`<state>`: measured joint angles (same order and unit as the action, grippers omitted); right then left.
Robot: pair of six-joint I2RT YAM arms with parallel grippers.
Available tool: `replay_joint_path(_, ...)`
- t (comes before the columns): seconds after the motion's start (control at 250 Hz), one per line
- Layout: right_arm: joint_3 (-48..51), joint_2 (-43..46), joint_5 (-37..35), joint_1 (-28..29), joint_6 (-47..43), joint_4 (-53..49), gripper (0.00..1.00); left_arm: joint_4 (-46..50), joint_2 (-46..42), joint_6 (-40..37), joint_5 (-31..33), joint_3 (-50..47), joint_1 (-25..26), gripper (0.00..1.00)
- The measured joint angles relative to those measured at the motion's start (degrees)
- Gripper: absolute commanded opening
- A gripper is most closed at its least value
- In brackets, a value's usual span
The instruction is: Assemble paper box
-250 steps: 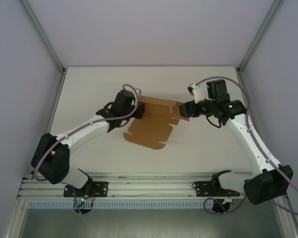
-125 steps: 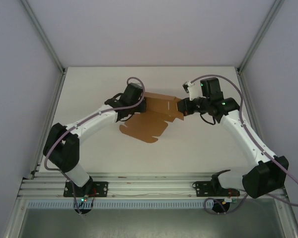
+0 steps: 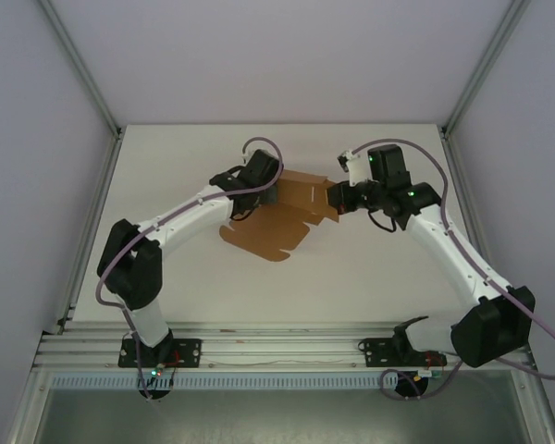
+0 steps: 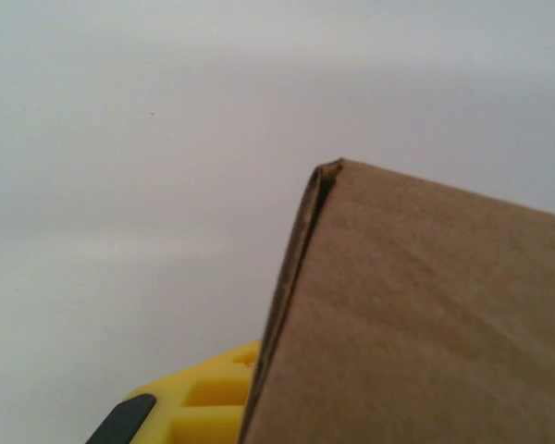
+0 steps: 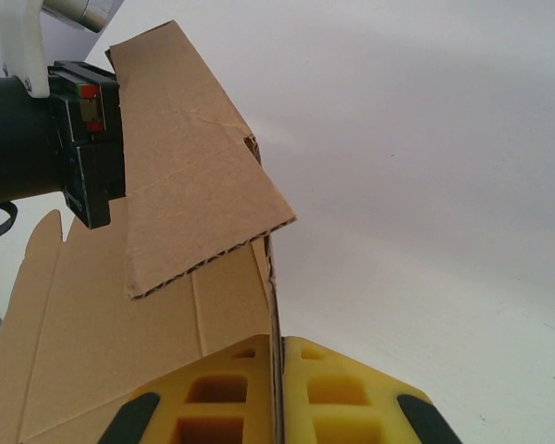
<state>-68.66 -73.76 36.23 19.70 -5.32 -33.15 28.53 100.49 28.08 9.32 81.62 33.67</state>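
— Between the right gripper (image 5: 277, 398)'s yellow pads (image 5: 342, 393), a thin upright edge of the paper box (image 5: 139, 324) is pinched, with the jaws closed on it at the sheet's 3 o'clock side.

— And the left gripper (image 3: 276, 195)?

— It sits at the sheet's 9 o'clock edge, with one pad (image 4: 203, 407) against a raised panel. Its mate is hidden, but the flap hangs tilted in the air from it, so it reads as clamped.

— How far along is the assembly?

— Early, by the look. One flap is up near 12 o'clock and the rest hangs above the white table (image 3: 379, 268) toward 7 o'clock. Some walls are partly up and no tabs are tucked.

— Anything in the way?

— Mainly the arms themselves. Both wrists crowd the same far edge of the sheet, leaving little room to swing a panel over. The frame posts (image 3: 80, 65) stand well apart.
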Motion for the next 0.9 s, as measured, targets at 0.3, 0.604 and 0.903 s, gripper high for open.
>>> replay_joint_path(0.3,0.52,0.66,-3.39,-0.26,1.11,-1.31,0.50,-3.23,-5.01,-3.74,-1.22,-8.83,-1.60,0.00)
replay_joint_path(0.604,2.14,6.97,-9.18,-0.31,5.51,1.51,1.00,-6.10,-9.46,-5.07,-1.20,-16.22,-3.30,0.00)
replay_joint_path(0.903,-1.68,-2.25,-10.82,-0.24,6.78,2.64,1.00,-9.49,-11.19,-5.68,-1.57,-16.24,-2.40,0.00)
